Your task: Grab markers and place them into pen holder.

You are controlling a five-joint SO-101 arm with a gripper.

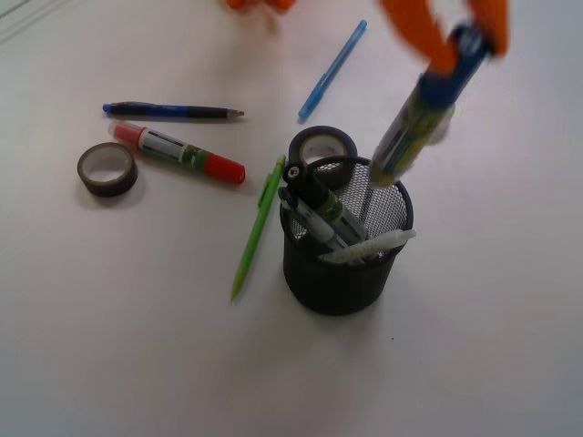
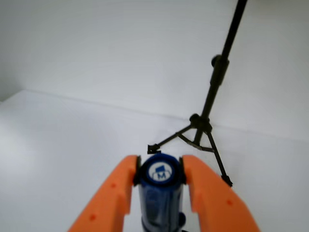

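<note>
My orange gripper (image 1: 466, 44) is shut on the blue-capped marker (image 1: 421, 114), holding it by the cap, tilted, with its lower end at the rim of the black mesh pen holder (image 1: 344, 259). In the wrist view the blue cap (image 2: 160, 176) sits clamped between the two orange fingers (image 2: 203, 188). The black-capped marker (image 1: 314, 196) stands leaning inside the holder with other pens. The red-capped marker (image 1: 178, 152) lies on the white table to the left of the holder.
A slim green mechanical pencil (image 1: 257, 228) lies just left of the holder. A dark tape roll (image 1: 321, 146) sits right behind the holder, another tape roll (image 1: 107, 168) at far left. Two thin blue pens (image 1: 332, 69) (image 1: 173, 111) lie at the back. A black tripod (image 2: 212, 96) stands ahead in the wrist view.
</note>
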